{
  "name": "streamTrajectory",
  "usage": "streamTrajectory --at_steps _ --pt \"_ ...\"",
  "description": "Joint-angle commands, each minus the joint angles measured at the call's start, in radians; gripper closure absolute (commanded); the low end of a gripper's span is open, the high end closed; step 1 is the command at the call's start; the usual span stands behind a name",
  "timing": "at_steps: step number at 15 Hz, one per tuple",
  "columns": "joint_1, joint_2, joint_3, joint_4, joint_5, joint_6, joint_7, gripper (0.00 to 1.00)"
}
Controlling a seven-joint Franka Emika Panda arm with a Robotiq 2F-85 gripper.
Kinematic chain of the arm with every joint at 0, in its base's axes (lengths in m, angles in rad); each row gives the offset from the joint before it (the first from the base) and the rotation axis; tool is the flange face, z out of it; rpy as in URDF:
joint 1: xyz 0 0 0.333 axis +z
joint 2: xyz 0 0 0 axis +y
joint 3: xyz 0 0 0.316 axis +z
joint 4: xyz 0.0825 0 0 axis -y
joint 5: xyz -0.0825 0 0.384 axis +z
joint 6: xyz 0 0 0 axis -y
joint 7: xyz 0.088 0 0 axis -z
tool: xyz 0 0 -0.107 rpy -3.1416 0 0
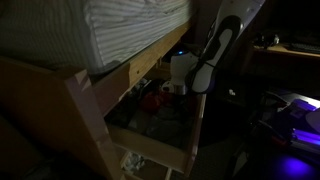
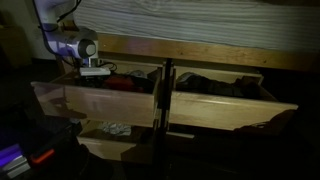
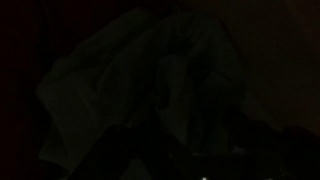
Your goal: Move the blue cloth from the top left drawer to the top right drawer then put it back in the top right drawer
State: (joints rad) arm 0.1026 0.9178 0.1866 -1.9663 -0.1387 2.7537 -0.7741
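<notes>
Logged nearest the lens the pulled-out front of the top left drawer (image 2: 85, 100), with the top right drawer (image 2: 230, 105) open just beside it. Found the gripper (image 2: 96, 70) hanging over the far part of the top left drawer, near a red item (image 2: 122, 83); the jaws stood spread; could not tell whether anything was pinched. Could not single out the blue cloth by colour in such poor light; judged it to be the crumpled fabric (image 3: 150, 85) filling the wrist view, lying beneath the tool. Advised a straight descent onto a raised fold, a firm pinch, then a lift clear of the drawer wall before crossing right. Saw both drawers side by side only from the front; saw the reach under the mattress (image 1: 130, 30) only from the side; saw the folds only at the wrist.
</notes>
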Motion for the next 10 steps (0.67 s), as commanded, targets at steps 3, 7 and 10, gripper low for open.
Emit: streamTrajectory --at_steps 3,7,10 --pt "-0.028 0.013 0.015 0.014 -0.08 -0.003 0.053 0.76" --pt "-0.066 -0.109 0.05 -0.028 -0.087 -0.002 0.039 0.99" --pt "-0.13 -0.239 0.127 -0.057 -0.053 -0.032 0.0 1.0"
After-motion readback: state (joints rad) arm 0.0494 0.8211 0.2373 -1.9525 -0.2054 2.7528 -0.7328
